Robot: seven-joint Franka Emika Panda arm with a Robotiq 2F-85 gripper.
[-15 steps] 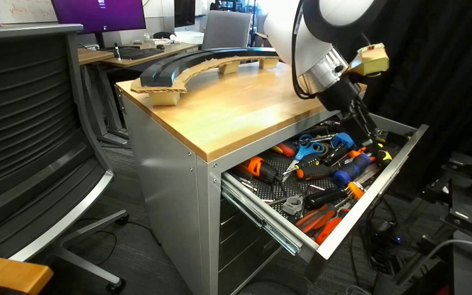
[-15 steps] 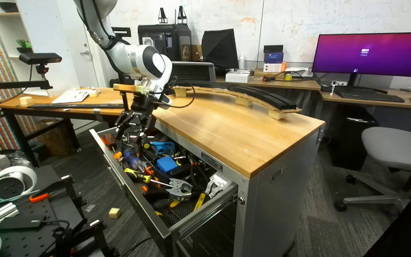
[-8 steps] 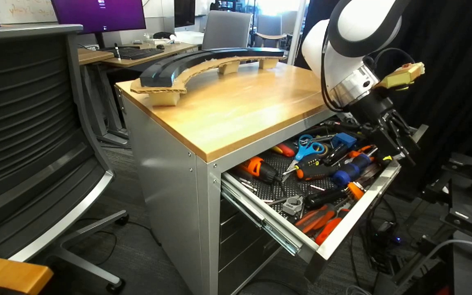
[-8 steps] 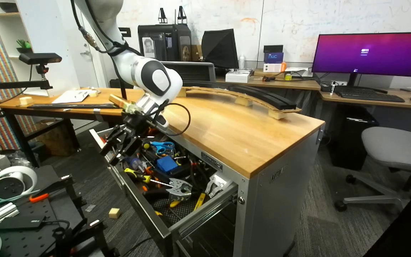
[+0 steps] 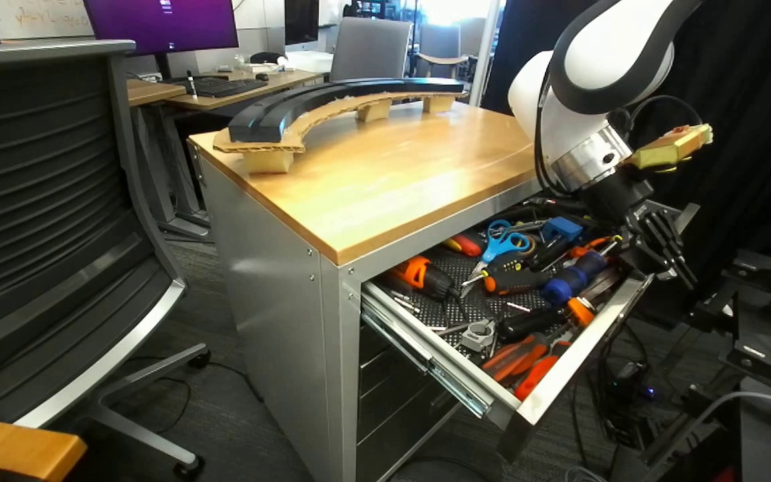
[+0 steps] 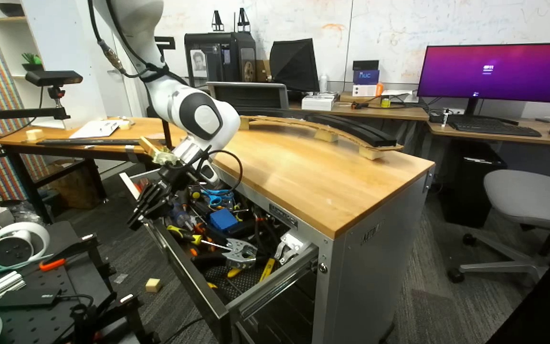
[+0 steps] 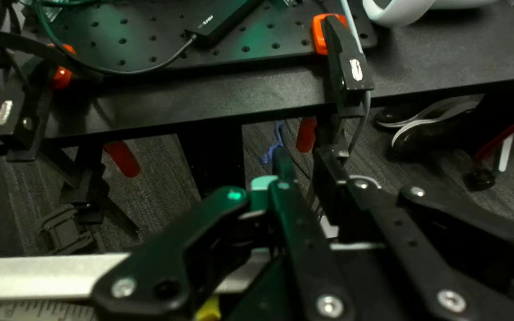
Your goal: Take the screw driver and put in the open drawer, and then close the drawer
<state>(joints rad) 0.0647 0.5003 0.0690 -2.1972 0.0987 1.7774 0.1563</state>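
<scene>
In an exterior view, a big grey cabinet [image 5: 272, 288] with a wood top [image 5: 385, 181] stands to the left of the claw [image 5: 680, 281]. A white robot arm [image 5: 600, 60] hangs above the claw. The wide drawer [image 5: 586, 348] is pulled out below the claw, full of tools [image 5: 533, 323]. The claw slants down over the drawer's front edge, and its tips hang past that edge; I cannot tell if it touches. A curved black strip [image 5: 285, 107] is up on the wood top, well to the left of the claw. The claw's two fingers [image 7: 283, 171] are close together with a thin gap, and I see nothing held there. In the drawer, left of the claw, lie a fat blue-handled tool [image 5: 563, 285] and, farther left, blue scissors [image 5: 492, 249]. A short black screw driver [image 5: 504, 263] with a dab of yellow lies just beside the scissors; I cannot tell for sure that it is the task's one.
</scene>
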